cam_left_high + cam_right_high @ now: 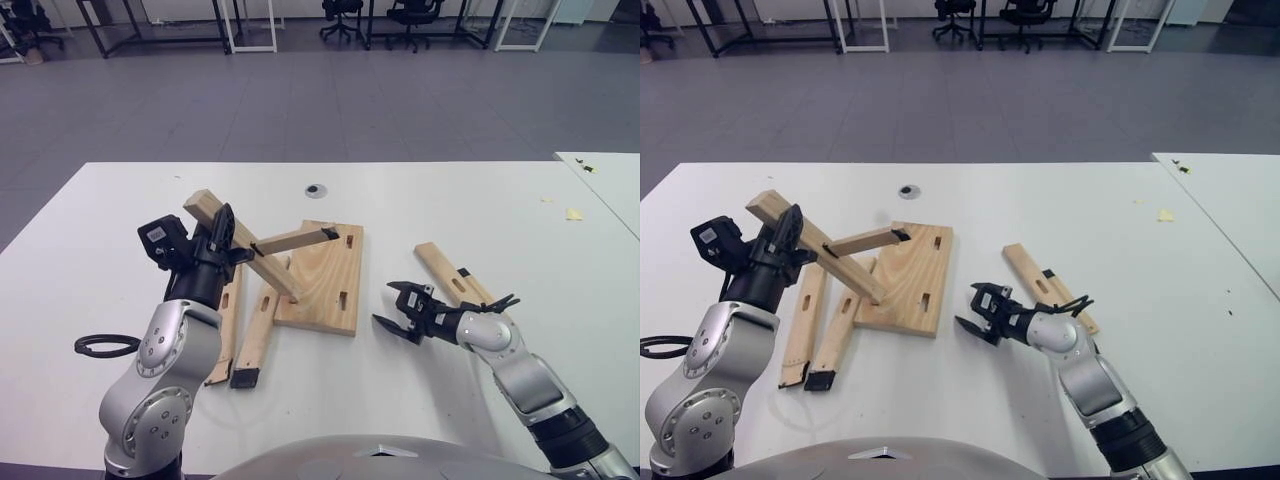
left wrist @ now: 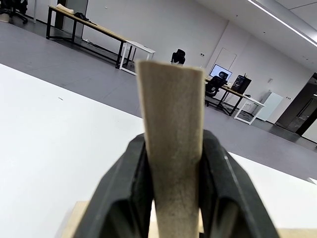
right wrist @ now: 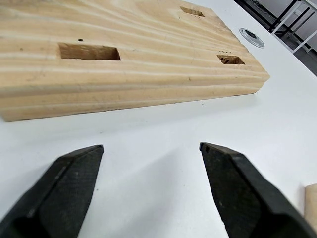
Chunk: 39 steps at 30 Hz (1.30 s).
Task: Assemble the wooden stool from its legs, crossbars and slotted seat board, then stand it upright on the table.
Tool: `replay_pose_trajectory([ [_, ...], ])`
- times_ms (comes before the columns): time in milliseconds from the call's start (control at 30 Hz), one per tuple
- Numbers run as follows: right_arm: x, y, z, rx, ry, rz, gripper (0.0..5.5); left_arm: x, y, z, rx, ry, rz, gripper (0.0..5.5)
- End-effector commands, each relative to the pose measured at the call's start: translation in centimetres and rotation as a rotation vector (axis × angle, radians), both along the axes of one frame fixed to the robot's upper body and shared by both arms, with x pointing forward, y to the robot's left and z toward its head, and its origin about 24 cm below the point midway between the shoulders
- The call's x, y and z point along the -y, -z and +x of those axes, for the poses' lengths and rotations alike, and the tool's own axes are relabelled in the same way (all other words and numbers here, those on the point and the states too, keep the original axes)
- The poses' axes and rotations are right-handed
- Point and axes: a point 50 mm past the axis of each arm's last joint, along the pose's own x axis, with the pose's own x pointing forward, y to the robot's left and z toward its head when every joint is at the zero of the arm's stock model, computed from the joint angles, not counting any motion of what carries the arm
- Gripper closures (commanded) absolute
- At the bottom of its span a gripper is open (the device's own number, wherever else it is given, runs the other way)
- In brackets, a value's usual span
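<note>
Toward the left side of the table (image 1: 480, 210), what's the left gripper (image 1: 222, 232) got hold of? (OP)

lol it's clamped tight on a stool leg (image 1: 262, 270). That one's held tilted, low end down at the seat board (image 1: 325, 285)'s left edge, top end up in the air. A crossbar (image 1: 295, 239) sticks out of it and hangs over the board. (reply)

And the board itself? (OP)

Lying flat around the middle of the table, slots facing up. A second leg (image 1: 231, 320) and a third leg (image 1: 260, 335) lie flat just beside its left edge, and a fourth leg (image 1: 450, 272) lies off its right side, apart from it. The right gripper (image 1: 385, 304) hovers low just off the board's near right corner, fingers spread wide, nothing in them. Also a black cable loop on the left arm and a round grommet (image 1: 317, 190) beyond the board. (reply)
</note>
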Motion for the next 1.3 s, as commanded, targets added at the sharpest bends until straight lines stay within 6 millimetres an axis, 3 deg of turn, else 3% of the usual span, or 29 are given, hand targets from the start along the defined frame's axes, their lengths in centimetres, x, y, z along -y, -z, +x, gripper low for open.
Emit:
replay_pose_trajectory([
  [33, 0.0, 0.0, 0.3, -0.006, 0.012, -0.005, 1.85, -0.5, 1.6, -0.3, -0.063, -0.022, 0.067, 4.49],
  [400, 0.5, -1.4, 0.6, 0.021, 0.016, -0.050, 1.85, 2.3, 3.6, -1.4, -0.153, 0.119, 0.364, 4.49],
  [667, 0.9, -2.4, 1.6, 0.036, 0.001, -0.079, 1.85, 4.9, 5.2, -1.8, -0.234, 0.169, 0.312, 4.49],
  [800, 1.5, -2.6, 2.1, 0.050, 0.028, -0.084, 1.85, 5.2, 2.5, -0.9, -0.055, 0.154, 0.312, 4.49],
  [967, 1.6, -2.9, 3.1, 0.087, 0.064, -0.072, 1.85, 5.1, 0.5, -0.7, 0.101, 0.148, 0.343, 4.49],
  [1000, 1.6, -2.9, 3.2, 0.092, 0.068, -0.072, 1.85, 5.0, 0.3, -0.7, 0.123, 0.145, 0.344, 4.12],
  [1200, 1.8, -2.8, 3.3, 0.096, 0.090, -0.064, 1.85, 4.5, -1.6, -0.9, 0.273, 0.140, 0.294, 3.18],
  [1300, 2.7, -2.7, 3.2, 0.092, 0.134, -0.066, 1.85, 1.9, -6.6, -1.1, 0.527, -0.010, 0.496, 2.70],
])
